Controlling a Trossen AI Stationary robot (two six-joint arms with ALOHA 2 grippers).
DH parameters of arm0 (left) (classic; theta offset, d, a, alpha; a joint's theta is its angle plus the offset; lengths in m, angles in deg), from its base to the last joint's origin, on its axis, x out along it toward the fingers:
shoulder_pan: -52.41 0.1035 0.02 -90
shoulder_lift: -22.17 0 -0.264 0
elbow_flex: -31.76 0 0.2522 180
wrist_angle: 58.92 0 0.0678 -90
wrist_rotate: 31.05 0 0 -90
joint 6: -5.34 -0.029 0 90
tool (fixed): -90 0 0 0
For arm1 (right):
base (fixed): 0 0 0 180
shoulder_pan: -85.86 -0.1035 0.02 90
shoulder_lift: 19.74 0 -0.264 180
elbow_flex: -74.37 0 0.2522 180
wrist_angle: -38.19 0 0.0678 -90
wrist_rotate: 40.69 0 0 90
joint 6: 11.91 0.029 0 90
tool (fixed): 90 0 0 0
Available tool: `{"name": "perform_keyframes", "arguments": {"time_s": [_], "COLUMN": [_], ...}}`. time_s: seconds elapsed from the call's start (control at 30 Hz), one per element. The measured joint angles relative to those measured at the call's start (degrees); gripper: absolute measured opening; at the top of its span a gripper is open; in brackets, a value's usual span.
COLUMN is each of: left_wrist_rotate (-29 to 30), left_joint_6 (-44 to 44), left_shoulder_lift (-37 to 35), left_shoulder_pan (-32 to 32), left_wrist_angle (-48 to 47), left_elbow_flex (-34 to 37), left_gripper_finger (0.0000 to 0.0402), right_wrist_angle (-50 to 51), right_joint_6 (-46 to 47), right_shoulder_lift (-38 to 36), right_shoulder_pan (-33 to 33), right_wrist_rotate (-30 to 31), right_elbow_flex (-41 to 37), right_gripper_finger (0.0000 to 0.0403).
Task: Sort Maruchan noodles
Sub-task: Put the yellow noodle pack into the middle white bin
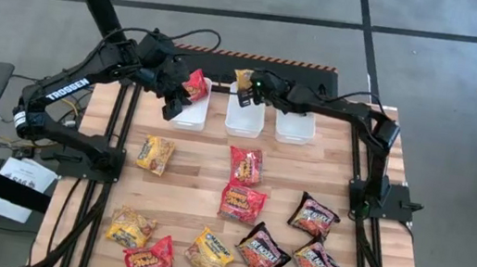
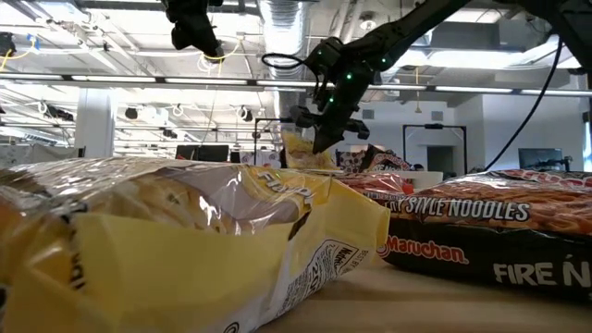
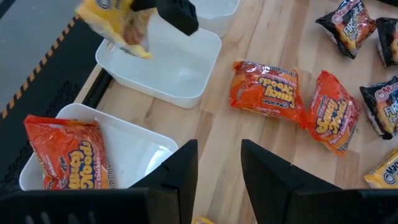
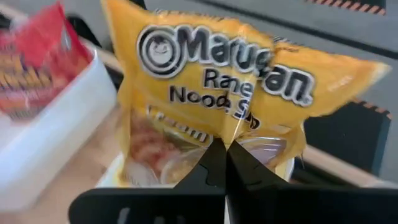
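Note:
Three white tubs stand in a row at the table's far edge: left (image 1: 187,112), middle (image 1: 245,119), right (image 1: 296,126). A red Maruchan packet (image 3: 65,155) lies in the left tub, leaning on its wall. My left gripper (image 3: 219,165) hovers open just above that tub and touches nothing. My right gripper (image 1: 250,86) is over the middle tub (image 3: 168,68), shut on a yellow packet (image 4: 211,68). Several more red, yellow and black packets lie flat on the table's middle and near half, such as a red one (image 1: 245,164). My right gripper pinches the yellow packet between its two shut fingers at a crinkled spot near the packet's middle (image 4: 231,134). The fingers come from above, pointing down. The packet is lifted clear and held in the gripper (image 2: 305,153), over the middle tub.
The right tub shows nothing inside. Loose packets lie around: three yellow (image 1: 155,154), three red (image 1: 243,202), three black (image 1: 262,249). Bare wood shows between the tubs and the packets. A black frame runs along both table sides.

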State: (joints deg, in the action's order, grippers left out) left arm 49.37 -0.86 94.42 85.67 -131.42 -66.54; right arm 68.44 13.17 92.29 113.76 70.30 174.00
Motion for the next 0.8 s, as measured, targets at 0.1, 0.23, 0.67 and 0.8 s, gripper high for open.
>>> {"name": "perform_keyframes", "arguments": {"time_s": [0.1, 0.23, 0.67, 0.8], "left_wrist_rotate": [0.0, 0.0, 0.2, 0.2], "left_joint_6": [0.0, 0.0, -1.0, -1.1], "left_shoulder_lift": [0.0, 0.0, 0.0, 0.0], "left_shoulder_pan": [0.0, 0.0, 0.0, 0.0], "left_wrist_angle": [0.0, 0.0, 0.0, -0.4], "left_elbow_flex": [0.0, 0.0, 0.0, 0.0], "left_gripper_finger": [0.0107, 0.0107, 0.0107, 0.0107], "right_wrist_angle": [0.0, 0.3, -0.4, -0.3], "right_joint_6": [0.1, 0.3, 0.4, 0.4], "right_shoulder_lift": [0.0, 1.0, 0.9, 0.8], "right_shoulder_pan": [0.1, -0.2, 0.4, 0.4], "right_wrist_rotate": [-0.2, -0.3, -1.5, -1.5], "right_elbow_flex": [0.0, -0.1, 0.0, 0.0], "right_gripper_finger": [0.0008, 0.0009, 0.0068, 0.0086]}}
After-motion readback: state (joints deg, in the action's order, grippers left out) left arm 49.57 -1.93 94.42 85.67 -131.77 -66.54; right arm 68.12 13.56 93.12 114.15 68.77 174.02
